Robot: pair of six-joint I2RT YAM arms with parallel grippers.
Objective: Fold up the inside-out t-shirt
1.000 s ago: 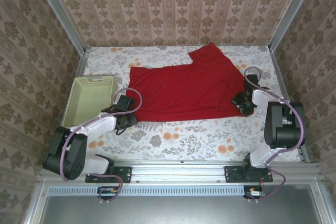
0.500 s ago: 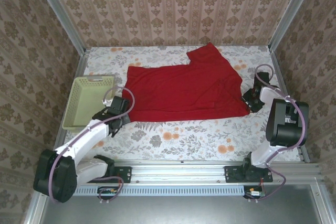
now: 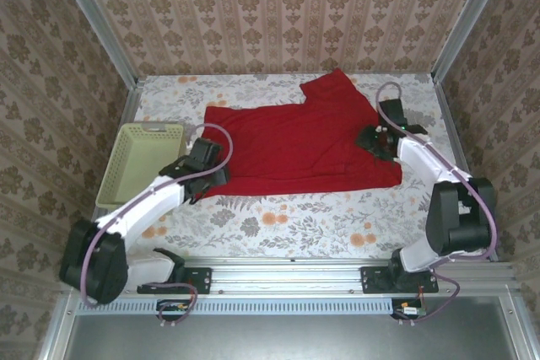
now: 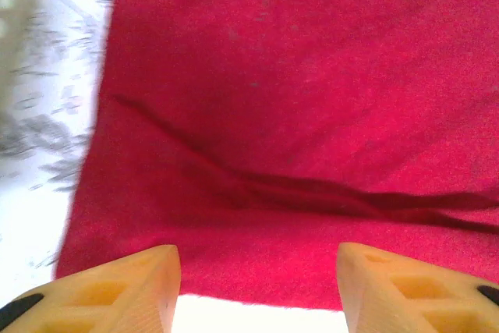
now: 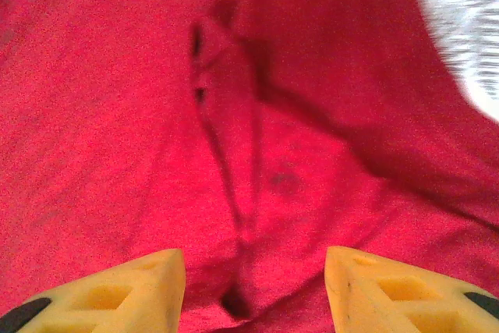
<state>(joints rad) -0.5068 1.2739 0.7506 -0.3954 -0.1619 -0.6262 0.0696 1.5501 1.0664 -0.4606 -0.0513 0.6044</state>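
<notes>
We see the inside-out t-shirt spread flat on the flowered table. Its long axis runs side to side between our two arms. One sleeve juts out towards the far wall at the right-hand end, and the straight edge lies at the left-hand end.

Our left gripper sits at the shirt's near left corner, fingers apart and nothing between them. From the left wrist, the left gripper looks out over red cloth. The shirt's near edge lies just by the fingertips, its left edge runs away ahead on the left side, and a long dark crease crosses just beyond the tips. The pale green basket stands off to this gripper's left, apart from the shirt.

Our right gripper hangs over the shirt's right end, near the sleeve. From the right wrist, the right gripper has its fingers spread and grips nothing. Cloth lies all around below it, a narrow raised fold runs straight ahead from between the tips, and bare table shows ahead to its right.
</notes>
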